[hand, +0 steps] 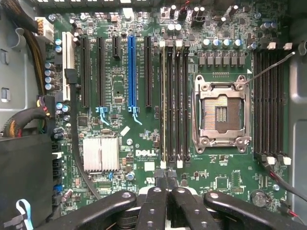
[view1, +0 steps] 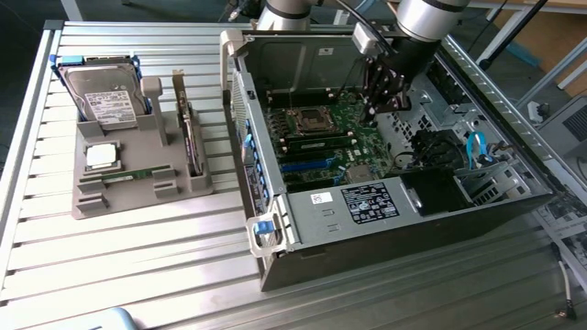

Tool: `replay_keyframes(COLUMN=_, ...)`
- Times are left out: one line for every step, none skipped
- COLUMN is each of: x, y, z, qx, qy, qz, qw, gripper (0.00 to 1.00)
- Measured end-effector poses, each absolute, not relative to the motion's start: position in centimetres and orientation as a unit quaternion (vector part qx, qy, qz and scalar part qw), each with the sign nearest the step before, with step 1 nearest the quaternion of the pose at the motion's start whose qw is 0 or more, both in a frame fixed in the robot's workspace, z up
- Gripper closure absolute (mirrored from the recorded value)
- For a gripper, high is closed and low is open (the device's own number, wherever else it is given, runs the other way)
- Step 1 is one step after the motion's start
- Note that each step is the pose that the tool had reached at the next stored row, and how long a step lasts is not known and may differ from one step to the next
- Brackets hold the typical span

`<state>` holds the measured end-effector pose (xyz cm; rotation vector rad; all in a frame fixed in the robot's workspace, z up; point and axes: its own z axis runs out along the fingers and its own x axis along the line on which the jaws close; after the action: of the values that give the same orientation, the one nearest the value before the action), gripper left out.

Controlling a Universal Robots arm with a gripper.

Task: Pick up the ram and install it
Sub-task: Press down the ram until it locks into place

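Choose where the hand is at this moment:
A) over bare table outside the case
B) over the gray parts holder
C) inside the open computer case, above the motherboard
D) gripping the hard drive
C: the hand hangs inside the open computer case, above the motherboard and well apart from the gray parts holder beside the case.

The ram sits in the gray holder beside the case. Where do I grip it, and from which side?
Grip the ram at its bare middle stretch, coming down from above with the jaws across its thin faces. It seems to stand on its long edge, its ends tucked into blocks of the gray holder, so only the middle is free.
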<state>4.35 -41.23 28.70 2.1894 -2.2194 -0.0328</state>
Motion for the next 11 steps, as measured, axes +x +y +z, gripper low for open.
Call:
replay_keyframes(x=4.4, y=-41.2, z=28.5, qx=0.702, qy=-0.712, qz=-0.010, qw=0.012, gripper=0.89)
replay_keyframes(x=4.4, y=-41.2, z=28.4, qx=0.702, qy=-0.712, qz=-0.010, qw=0.012, gripper=0.89)
replay_keyframes(x=4.4, y=-41.2, z=28.1, qx=0.702, qy=-0.712, qz=-0.011, qw=0.012, gripper=0.89)
replay_keyframes(x=4.4, y=-41.2, z=27.8, qx=0.702, qy=-0.712, qz=-0.011, qw=0.012, gripper=0.89)
replay_keyframes(x=4.4, y=-41.2, z=27.6, qx=0.702, qy=-0.712, qz=-0.011, qw=0.012, gripper=0.89)
replay_keyframes(x=4.4, y=-41.2, z=27.4, qx=0.702, qy=-0.712, qz=-0.010, qw=0.012, gripper=0.89)
replay_keyframes(x=4.4, y=-41.2, z=27.2, qx=0.702, qy=-0.712, qz=-0.010, qw=0.012, gripper=0.89)
replay_keyframes(x=4.4, y=-41.2, z=27.0, qx=0.702, qy=-0.712, qz=-0.011, qw=0.012, gripper=0.89)
replay_keyframes(x=4.4, y=-41.2, z=26.9, qx=0.702, qy=-0.712, qz=-0.011, qw=0.012, gripper=0.89)
replay_keyframes(x=4.4, y=-41.2, z=26.7, qx=0.702, qy=-0.712, qz=-0.010, qw=0.012, gripper=0.89)
replay_keyframes(x=4.4, y=-41.2, z=26.5, qx=0.702, qy=-0.712, qz=-0.010, qw=0.012, gripper=0.89)
